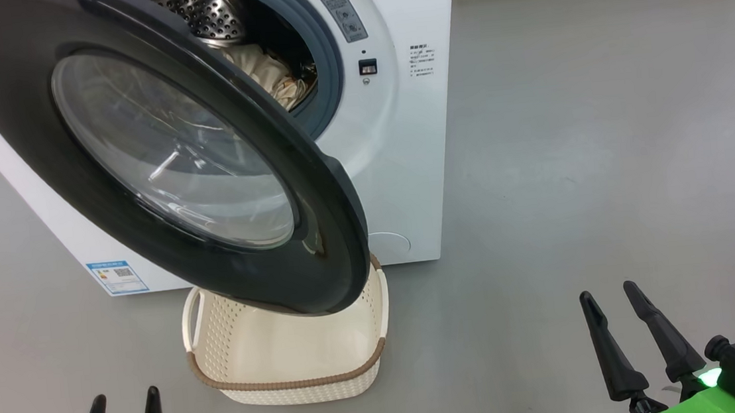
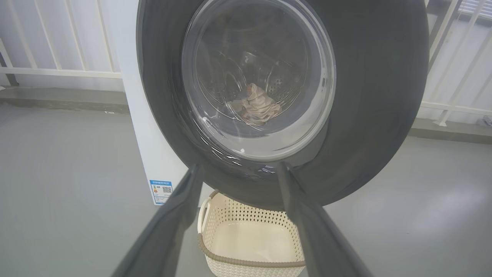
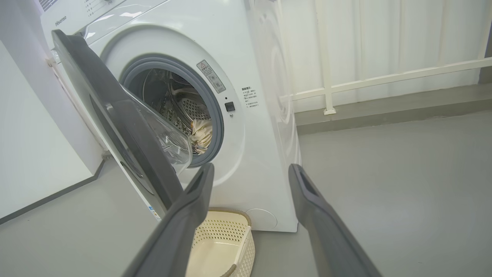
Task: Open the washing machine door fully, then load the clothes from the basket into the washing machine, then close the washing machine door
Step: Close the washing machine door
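The washing machine (image 1: pixel 402 150) stands ahead with its door (image 1: pixel 156 152) swung partly open, the black rim hanging over the basket. Cream clothes (image 1: pixel 266 75) lie inside the steel drum; through the door glass in the left wrist view the clothes (image 2: pixel 255 105) show too, and again in the right wrist view (image 3: pixel 201 132). The cream basket (image 1: pixel 288 366) sits on the floor below the door with nothing in it. My left gripper (image 1: pixel 123 401) is open at the lower left, short of the basket. My right gripper (image 1: pixel 611 295) is open at the lower right, off to the machine's side.
Grey floor (image 1: pixel 602 146) spreads wide to the right of the washing machine. A white railing (image 3: pixel 384 77) and a low kerb run behind it. A blue label (image 1: pixel 117 277) sits low on the machine's front. A white wall (image 3: pixel 34 154) stands to the left in the right wrist view.
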